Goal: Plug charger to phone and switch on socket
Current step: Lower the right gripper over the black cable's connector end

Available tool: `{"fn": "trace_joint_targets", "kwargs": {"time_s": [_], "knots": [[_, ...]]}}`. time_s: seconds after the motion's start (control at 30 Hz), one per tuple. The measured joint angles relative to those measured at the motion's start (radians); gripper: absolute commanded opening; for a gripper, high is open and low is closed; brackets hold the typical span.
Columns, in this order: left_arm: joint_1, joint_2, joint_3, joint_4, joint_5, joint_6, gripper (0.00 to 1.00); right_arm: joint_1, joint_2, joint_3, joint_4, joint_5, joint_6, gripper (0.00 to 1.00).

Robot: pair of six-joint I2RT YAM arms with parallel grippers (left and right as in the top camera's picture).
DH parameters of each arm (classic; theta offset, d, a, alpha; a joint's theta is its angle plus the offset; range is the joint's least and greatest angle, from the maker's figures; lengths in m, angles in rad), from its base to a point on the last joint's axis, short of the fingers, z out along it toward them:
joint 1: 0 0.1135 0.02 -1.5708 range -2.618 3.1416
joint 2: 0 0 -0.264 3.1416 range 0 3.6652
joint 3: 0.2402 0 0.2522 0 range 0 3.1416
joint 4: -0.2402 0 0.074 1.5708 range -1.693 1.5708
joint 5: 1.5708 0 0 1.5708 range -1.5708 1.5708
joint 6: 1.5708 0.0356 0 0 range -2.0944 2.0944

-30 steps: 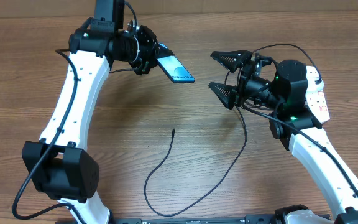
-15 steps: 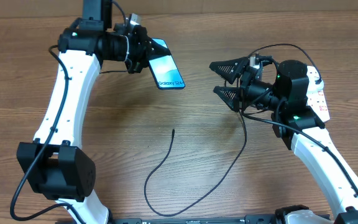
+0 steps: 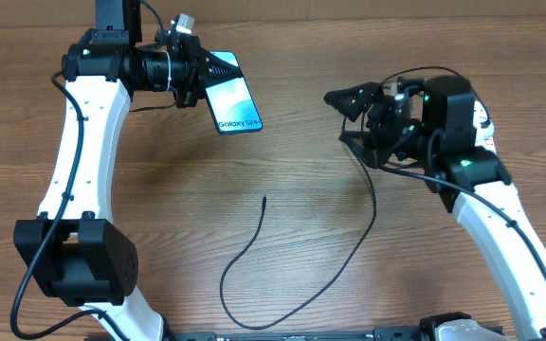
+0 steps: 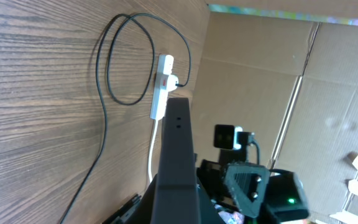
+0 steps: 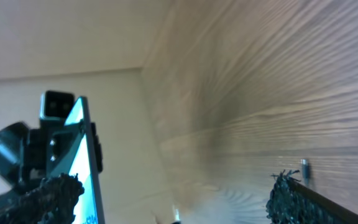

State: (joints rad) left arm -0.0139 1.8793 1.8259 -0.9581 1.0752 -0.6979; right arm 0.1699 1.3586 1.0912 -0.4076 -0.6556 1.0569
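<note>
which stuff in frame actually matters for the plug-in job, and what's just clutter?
Job:
- phone, gripped in the left tool
- charger, lying loose
- socket
- right tool, open and empty

Lying about:
- white cord trailing from the socket
- cardboard walls behind

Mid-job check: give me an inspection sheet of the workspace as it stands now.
Surface: wooden table.
Job's things: phone lit, held up off the table; charger lying loose, tip not in the phone; socket at the right side, a white plug in it.
Clutter: nothing seen.
Grippers: left gripper jaws shut on the phone; right gripper jaws open, nothing between them.
Cables: socket's white cord trails off the table.
Surroundings: cardboard panels.
</note>
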Motion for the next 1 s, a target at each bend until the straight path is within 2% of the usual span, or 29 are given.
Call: {"fn": "trace_joint_targets", "kwargs": {"time_s": [0.13, 0.27, 0.6, 0.87, 1.0], "knots": [[0.022, 0.000, 0.000, 0.000, 0.006, 0.003, 0.04, 0.000, 0.000, 0.088, -0.111, 0.088, -0.072, 0.99], [0.043, 0.000, 0.000, 0.000, 0.006, 0.003, 0.04, 0.017, 0.000, 0.097, -0.143, 0.158, -0.108, 0.99], [0.048, 0.000, 0.000, 0.001, 0.006, 0.003, 0.04, 0.276, 0.015, 0.100, -0.243, 0.438, -0.152, 0.99], [0.048, 0.000, 0.000, 0.001, 0.006, 0.003, 0.04, 0.382, 0.186, 0.103, -0.386, 0.540, -0.181, 1.00], [0.048, 0.000, 0.000, 0.002, 0.006, 0.003, 0.04, 0.433, 0.218, 0.103, -0.412, 0.592, -0.187, 1.00]]}}
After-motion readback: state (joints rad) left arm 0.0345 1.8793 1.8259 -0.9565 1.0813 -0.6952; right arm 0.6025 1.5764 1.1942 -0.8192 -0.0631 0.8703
